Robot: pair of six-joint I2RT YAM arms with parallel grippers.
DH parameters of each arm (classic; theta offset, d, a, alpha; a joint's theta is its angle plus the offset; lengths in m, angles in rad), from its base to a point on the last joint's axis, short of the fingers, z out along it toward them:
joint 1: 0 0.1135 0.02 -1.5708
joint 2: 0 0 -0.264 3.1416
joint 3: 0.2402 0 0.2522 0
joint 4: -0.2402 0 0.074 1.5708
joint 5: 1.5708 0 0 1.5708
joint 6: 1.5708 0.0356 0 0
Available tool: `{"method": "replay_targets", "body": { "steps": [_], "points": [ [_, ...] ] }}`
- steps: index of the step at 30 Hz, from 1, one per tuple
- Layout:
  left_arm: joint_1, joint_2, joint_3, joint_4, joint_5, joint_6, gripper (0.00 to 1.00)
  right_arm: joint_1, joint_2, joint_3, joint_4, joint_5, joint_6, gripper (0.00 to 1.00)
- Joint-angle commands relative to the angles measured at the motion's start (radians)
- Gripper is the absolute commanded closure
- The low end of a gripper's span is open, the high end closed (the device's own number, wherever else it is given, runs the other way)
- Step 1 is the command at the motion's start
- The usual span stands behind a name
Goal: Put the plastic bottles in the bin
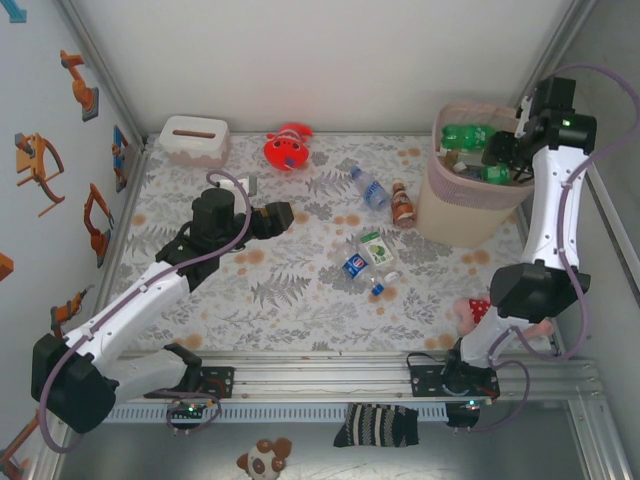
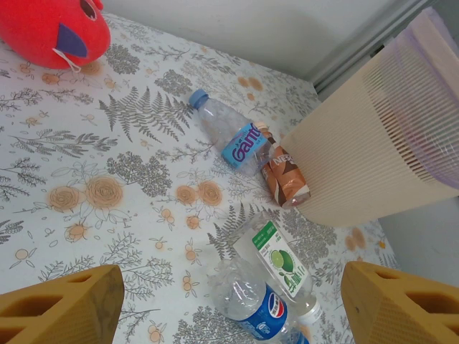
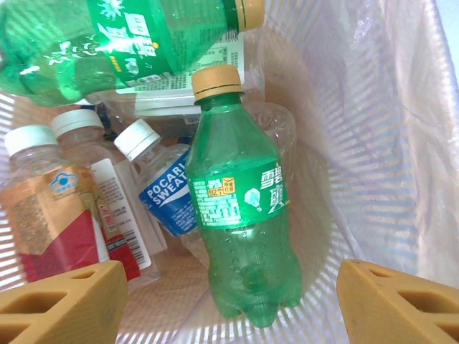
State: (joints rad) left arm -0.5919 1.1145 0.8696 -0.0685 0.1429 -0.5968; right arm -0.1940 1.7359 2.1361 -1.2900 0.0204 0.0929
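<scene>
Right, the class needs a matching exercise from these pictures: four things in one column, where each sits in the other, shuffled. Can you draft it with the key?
Things:
1 tissue box
2 red plush toy
3 brown bottle
4 green bottle

Places:
a inside the bin
b far left corner of the table
c on the table beside the bin
d far edge, near the middle

Pairs: 1-b, 2-d, 3-c, 4-a

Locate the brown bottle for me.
In the top view the brown bottle lies on the table, right of centre, just left of the bin, beside the blue-labelled clear bottle.
</scene>
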Motion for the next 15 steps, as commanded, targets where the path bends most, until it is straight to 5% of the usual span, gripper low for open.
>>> {"method": "replay_targets", "body": {
  "steps": [1, 9, 15],
  "points": [
    [0.006, -0.023, 0.03, -0.001, 0.007, -0.009, 0.21, -0.004, -0.053, 0.03, -0.002, -0.05, 0.022, 0.26],
    [0.007, -0.028, 0.029, -0.006, -0.002, -0.009, 0.21, 0.088, -0.144, 0.001, 0.023, -0.111, 0.034, 0.3],
    [0.007, -0.034, 0.029, -0.016, -0.008, -0.011, 0.21, 0.264, -0.174, -0.047, 0.014, -0.051, 0.024, 0.31]
  ]
}}
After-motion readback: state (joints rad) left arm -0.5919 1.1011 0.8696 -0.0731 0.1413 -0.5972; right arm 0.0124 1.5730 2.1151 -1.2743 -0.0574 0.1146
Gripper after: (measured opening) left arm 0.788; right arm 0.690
